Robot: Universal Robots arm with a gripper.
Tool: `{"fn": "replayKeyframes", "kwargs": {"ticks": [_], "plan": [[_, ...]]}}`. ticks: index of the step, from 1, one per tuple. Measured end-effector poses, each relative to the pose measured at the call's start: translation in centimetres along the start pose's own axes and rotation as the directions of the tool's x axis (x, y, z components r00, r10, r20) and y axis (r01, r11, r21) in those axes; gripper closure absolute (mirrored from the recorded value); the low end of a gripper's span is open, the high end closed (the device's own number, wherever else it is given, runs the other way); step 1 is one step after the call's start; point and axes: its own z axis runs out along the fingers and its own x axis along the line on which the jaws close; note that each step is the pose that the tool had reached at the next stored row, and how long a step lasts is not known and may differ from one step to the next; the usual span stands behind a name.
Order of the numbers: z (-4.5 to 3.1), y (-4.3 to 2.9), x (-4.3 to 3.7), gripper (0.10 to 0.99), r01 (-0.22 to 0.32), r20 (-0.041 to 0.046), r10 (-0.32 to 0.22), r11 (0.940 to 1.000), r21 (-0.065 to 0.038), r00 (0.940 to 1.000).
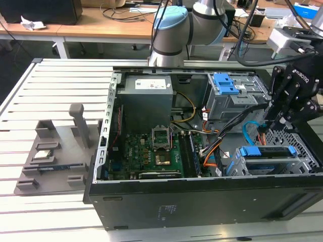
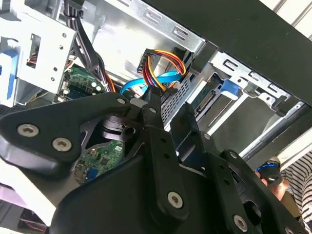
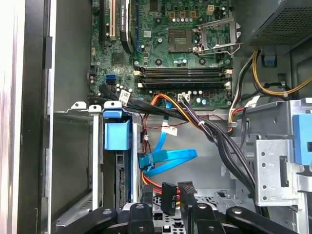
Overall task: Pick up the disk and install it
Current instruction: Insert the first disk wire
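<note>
Item: the disk (image 1: 266, 152), 1 unit, seated on edge in the drive cage (image 1: 303, 161) at the case's near corner on the exterior view's right; the gripper (image 1: 264, 130) just above, jaw state cannot be told; hazard: the loose cables (image 3: 168, 161) beside it may snag.

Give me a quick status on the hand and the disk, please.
Hand low inside the case, over the cables. Disk seated in its cage, blue bracket showing. Blue and orange cables bunched beside it.

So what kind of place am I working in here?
Most likely a robotics lab or test workshop: an open computer case lies on a slatted metal table, with cluttered wooden desks behind, and the gripper is inside the case.
</note>
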Motion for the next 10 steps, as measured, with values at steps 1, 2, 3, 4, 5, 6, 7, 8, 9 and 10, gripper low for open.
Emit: {"fn": "replayKeyframes", "kwargs": {"ticks": [1,2,3,4,5,6,7,8,9,10], "plan": [[0.14,-0.01,-0.01,0.725,0.0,-0.0002,0.0,1.0,0.0,1.0],[0.31,-0.02,-0.02,0.725,0.0,-0.0002,0.0,1.0,0.0,1.0],[0.34,-0.03,-0.02,0.725,0.0,-0.0005,0.0,1.0,0.0,1.0],[0.34,-0.03,-0.02,0.725,0.0,-0.0006,0.0,1.0,0.0,1.0],[0.35,-0.03,-0.02,0.725,0.0,-0.0005,0.0,1.0,0.0,1.0],[0.35,-0.03,-0.02,0.725,0.0,-0.0004,0.0,1.0,0.0,1.0],[0.35,-0.03,-0.02,0.725,0.0,-0.0004,0.0,1.0,0.0,1.0],[0.36,-0.03,-0.02,0.741,0.0,-0.0004,0.0,1.0,0.0,1.0],[0.36,-0.03,-0.02,0.804,0.0,-0.0004,0.0,1.0,0.0,1.0],[0.36,-0.03,-0.02,0.871,0.0,-0.0004,0.0,1.0,0.0,1.0]]}}
